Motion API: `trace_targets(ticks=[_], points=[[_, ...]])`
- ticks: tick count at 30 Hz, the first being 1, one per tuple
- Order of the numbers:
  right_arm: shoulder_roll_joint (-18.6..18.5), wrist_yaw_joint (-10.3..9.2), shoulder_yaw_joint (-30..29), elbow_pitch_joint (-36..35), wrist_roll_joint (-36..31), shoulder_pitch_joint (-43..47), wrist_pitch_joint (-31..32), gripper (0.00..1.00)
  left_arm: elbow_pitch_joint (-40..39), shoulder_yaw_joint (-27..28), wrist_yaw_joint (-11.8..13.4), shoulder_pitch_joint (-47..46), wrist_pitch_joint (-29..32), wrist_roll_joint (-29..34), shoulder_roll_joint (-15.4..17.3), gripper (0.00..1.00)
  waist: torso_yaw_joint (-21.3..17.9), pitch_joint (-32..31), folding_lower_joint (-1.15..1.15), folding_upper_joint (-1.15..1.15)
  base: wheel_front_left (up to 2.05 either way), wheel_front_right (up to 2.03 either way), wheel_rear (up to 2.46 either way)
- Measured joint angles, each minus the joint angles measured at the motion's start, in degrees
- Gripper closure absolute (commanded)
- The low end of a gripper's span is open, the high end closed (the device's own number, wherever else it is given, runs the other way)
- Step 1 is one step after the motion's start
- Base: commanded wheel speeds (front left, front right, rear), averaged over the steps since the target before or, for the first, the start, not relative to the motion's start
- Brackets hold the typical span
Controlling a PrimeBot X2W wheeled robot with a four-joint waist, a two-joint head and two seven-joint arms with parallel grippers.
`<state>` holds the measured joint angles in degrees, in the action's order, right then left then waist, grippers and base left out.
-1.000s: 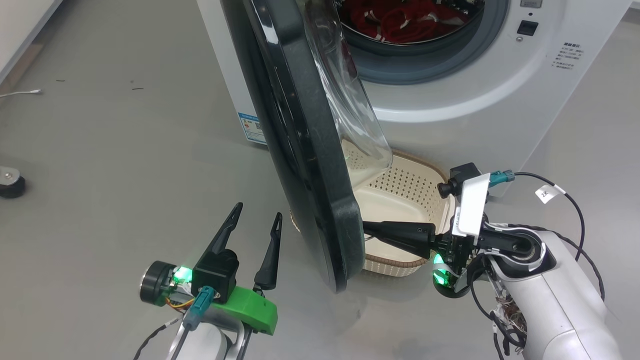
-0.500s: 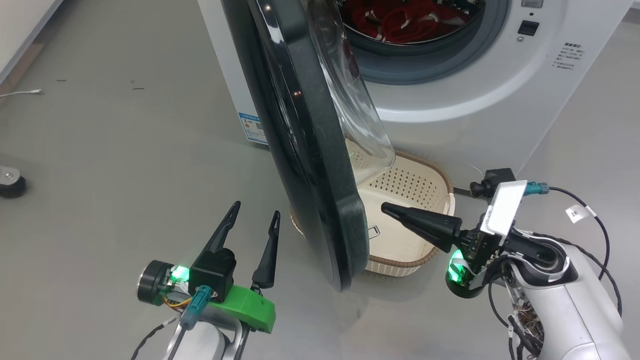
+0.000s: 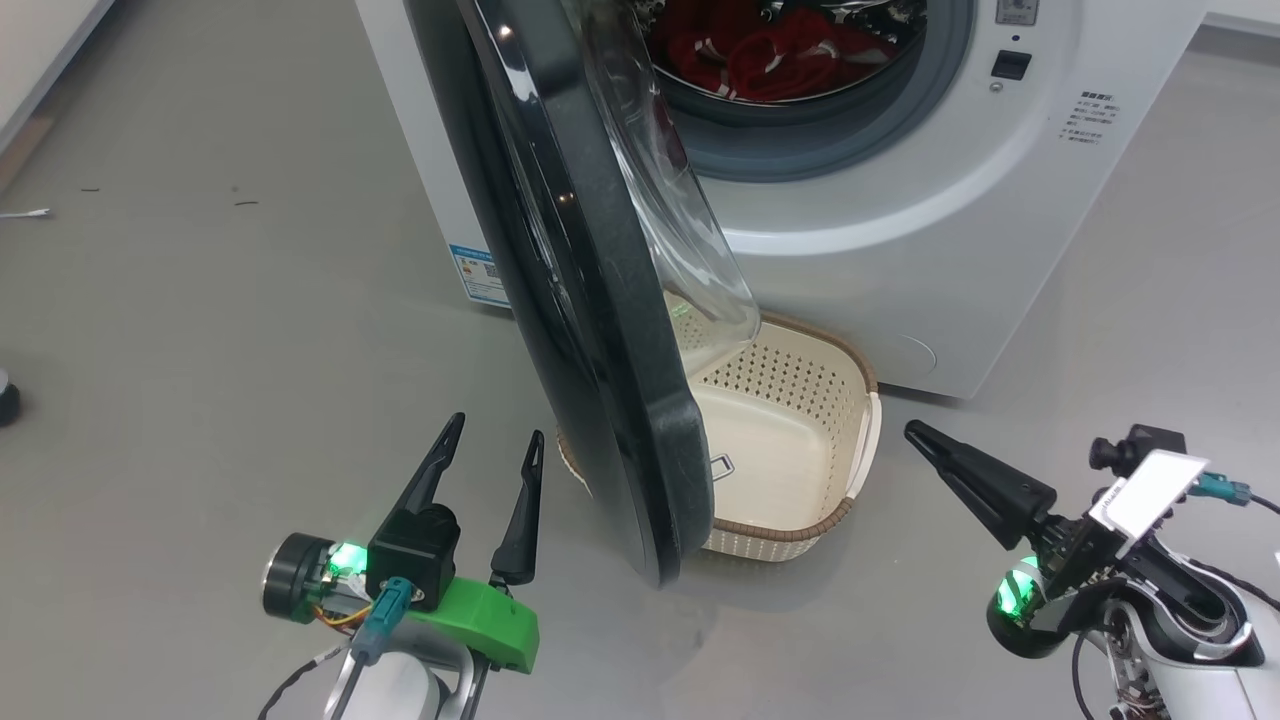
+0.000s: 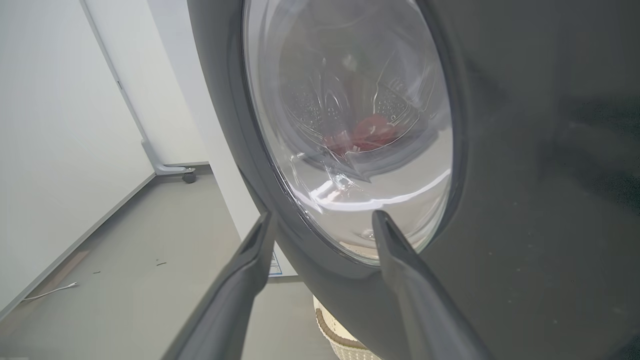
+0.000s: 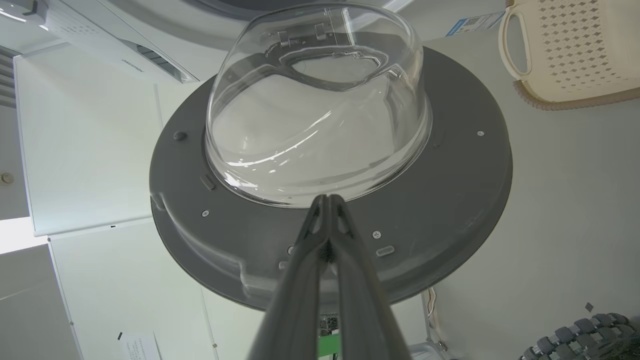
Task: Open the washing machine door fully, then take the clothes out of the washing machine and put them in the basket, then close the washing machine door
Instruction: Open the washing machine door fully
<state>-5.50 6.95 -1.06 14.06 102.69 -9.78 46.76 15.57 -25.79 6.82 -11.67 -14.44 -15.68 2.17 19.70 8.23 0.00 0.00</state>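
The black round washing machine door [image 3: 590, 330] stands swung out edge-on to me, its clear glass bowl [image 5: 320, 110] bulging toward the white washing machine [image 3: 900, 230]. Red clothes [image 3: 770, 50] lie in the steel drum. The cream basket [image 3: 800, 440] sits on the floor under the door, empty. My left gripper [image 3: 490, 450] is open, left of the door's lower edge and apart from it; its fingers [image 4: 400, 270] frame the door's outer glass. My right gripper [image 3: 915, 432] is shut and empty, right of the basket, pointing at the door's inner face [image 5: 450, 165].
Grey floor spreads to the left, with a thin white cable [image 3: 25, 213] at the far left edge. A wall and a wheeled frame foot [image 4: 187, 175] stand behind the machine. A blue label [image 3: 475, 275] marks the machine's lower corner.
My right gripper has pulled back from the door's lower inner edge, rightward past the basket. The head camera has shifted slightly. The left gripper stays put.
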Motion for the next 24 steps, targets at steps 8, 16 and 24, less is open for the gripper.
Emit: trace_targets(ticks=[8, 16, 24], points=[[-0.67, 0.00, -2.71, -6.39, -5.27, 6.45, -4.85, 0.00, 0.43, 0.15, 0.00, 0.47, 0.00, 0.01, 0.01, 0.00, -1.32, -0.90, 0.00, 0.00, 0.00, 0.00, 0.00], [-2.78, 0.01, -4.49, -10.45, -17.47, 12.39, -13.48, 0.00, 0.62, -0.23, 0.00, 0.54, 0.00, -0.22, 0.04, 0.00, -2.12, -1.51, 0.00, 0.00, 0.00, 0.00, 0.00], [-6.50, 0.01, -6.00, -13.49, -33.46, 14.46, -25.48, 0.00, 0.77, -0.14, 0.00, 0.54, 0.00, -0.36, 0.04, 0.00, -2.25, -1.73, 0.00, 0.00, 0.00, 0.00, 0.00]])
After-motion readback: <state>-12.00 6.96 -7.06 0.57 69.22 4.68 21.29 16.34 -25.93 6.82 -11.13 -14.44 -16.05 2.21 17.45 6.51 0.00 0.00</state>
